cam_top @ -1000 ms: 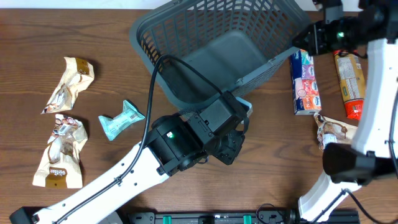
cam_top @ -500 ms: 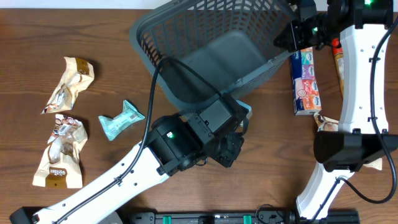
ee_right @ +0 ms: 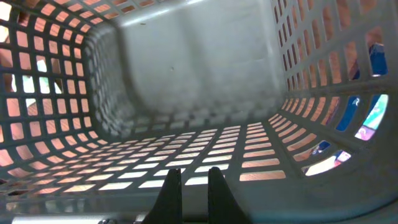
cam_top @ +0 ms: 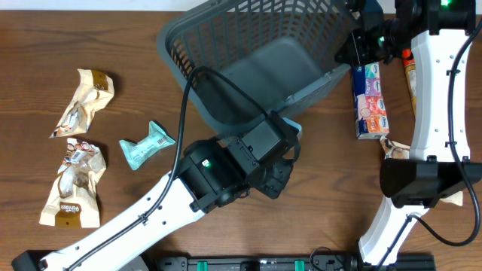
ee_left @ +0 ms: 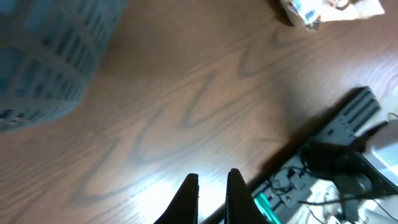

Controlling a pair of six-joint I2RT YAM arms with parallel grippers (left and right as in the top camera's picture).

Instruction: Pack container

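Container (cam_top: 226, 34) lies tilted at the far middle of the bench (cam_top: 324, 158), its opening turned toward the right arm. The right pincer (ee_right: 191, 177) points into that opening, closed up with nothing seen between its tips. The left pincer (ee_left: 210, 180) hangs over bare wood near the container's near rim, likewise closed and empty. 3 packets (cam_top: 147, 143) lie well off to the left.

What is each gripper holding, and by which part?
The right gripper appears shut and holds nothing; the left gripper is shut and holds nothing.
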